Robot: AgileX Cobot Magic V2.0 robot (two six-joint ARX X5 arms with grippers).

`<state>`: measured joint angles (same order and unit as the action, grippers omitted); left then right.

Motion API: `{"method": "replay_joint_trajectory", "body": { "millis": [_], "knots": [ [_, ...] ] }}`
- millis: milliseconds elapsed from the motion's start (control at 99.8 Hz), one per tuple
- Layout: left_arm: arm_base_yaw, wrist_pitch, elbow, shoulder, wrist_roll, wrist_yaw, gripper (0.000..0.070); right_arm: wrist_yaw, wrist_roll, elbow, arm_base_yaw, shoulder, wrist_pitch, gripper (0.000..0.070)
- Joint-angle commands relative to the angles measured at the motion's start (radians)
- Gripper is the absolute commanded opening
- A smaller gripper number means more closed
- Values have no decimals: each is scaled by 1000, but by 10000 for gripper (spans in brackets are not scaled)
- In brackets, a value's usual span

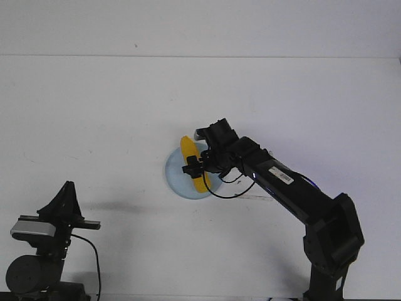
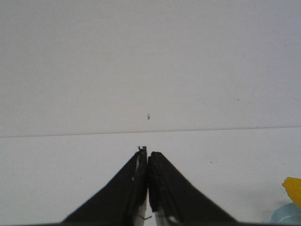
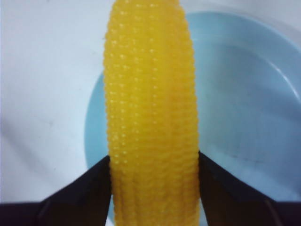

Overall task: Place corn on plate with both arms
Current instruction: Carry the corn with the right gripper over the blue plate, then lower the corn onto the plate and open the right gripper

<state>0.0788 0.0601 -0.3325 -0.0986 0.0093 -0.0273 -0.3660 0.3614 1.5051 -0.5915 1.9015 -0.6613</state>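
Note:
The yellow corn [image 1: 190,158] is held just above the left part of the pale blue plate [image 1: 177,179] in the middle of the table, its far end sticking out past the rim. My right gripper [image 1: 195,168] is shut on the corn [image 3: 150,108], one black finger on each side of the cob, with the plate [image 3: 244,103] beneath it. My left gripper [image 1: 66,188] rests at the near left of the table, far from the plate, its jaws pressed together with nothing between them [image 2: 147,156]. A corner of the corn [image 2: 293,188] and plate [image 2: 286,215] shows at the left wrist view's edge.
The white table [image 1: 94,119] meets a white wall at the back. The right arm [image 1: 294,194] reaches in from the near right, a black cable looping under its wrist near the plate.

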Motion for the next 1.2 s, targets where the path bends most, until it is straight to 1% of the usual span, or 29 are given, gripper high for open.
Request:
{"method": "replay_joint_trajectory", "body": {
  "millis": [0, 120, 210, 371, 411, 491, 531, 722, 822, 1022, 1082, 1152, 1193],
  "knots": [
    [-1, 15, -7, 2, 9, -3, 1, 3, 12, 14, -12, 42, 4, 279],
    [-1, 15, -7, 2, 9, -3, 1, 5, 19, 14, -13, 50, 2, 305],
    [-1, 15, -7, 2, 9, -3, 1, 27, 24, 14, -13, 50, 0, 344],
    [-1, 15, -7, 2, 9, -3, 1, 53, 24, 14, -12, 50, -18, 360],
    [-1, 15, -7, 2, 9, -3, 1, 53, 24, 14, -12, 50, -19, 385],
    [-1, 15, -7, 2, 8, -3, 1, 52, 24, 14, -13, 50, -19, 470],
    [-1, 15, -7, 2, 9, -3, 1, 52, 24, 14, -13, 50, -19, 489],
    [-1, 15, -7, 2, 8, -3, 1, 50, 24, 14, -12, 22, -17, 489],
    [-1, 15, -7, 2, 9, -3, 1, 53, 21, 14, -12, -21, 19, 489],
    [-1, 15, -7, 2, 9, -3, 1, 62, -28, 14, -12, -104, 64, 487],
    [-1, 15, -7, 2, 8, -3, 1, 90, -57, 11, -12, -122, 63, 486],
    [-1, 15, -7, 2, 8, -3, 1, 146, -91, -6, -11, -148, 64, 482],
    [-1, 15, -7, 2, 9, -3, 1, 184, -107, -23, -9, -166, 69, 450]
  ]
}}
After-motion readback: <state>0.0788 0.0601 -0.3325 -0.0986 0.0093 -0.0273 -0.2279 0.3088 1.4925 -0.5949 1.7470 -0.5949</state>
